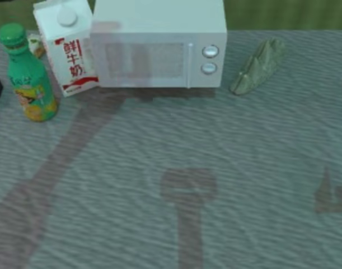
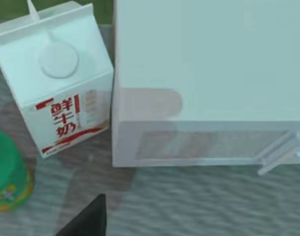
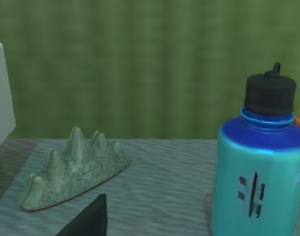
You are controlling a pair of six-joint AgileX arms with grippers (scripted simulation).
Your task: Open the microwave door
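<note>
I saw a white microwave door (image 1: 145,60) with grey speckled mesh, a red-printed white carton (image 1: 67,47), and a green bottle (image 1: 26,75).

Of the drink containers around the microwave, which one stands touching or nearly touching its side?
The white milk carton with red print, standing right beside the microwave on its left. The green juice bottle stands farther left, and the blue water bottle shows only in the right wrist view.
</note>
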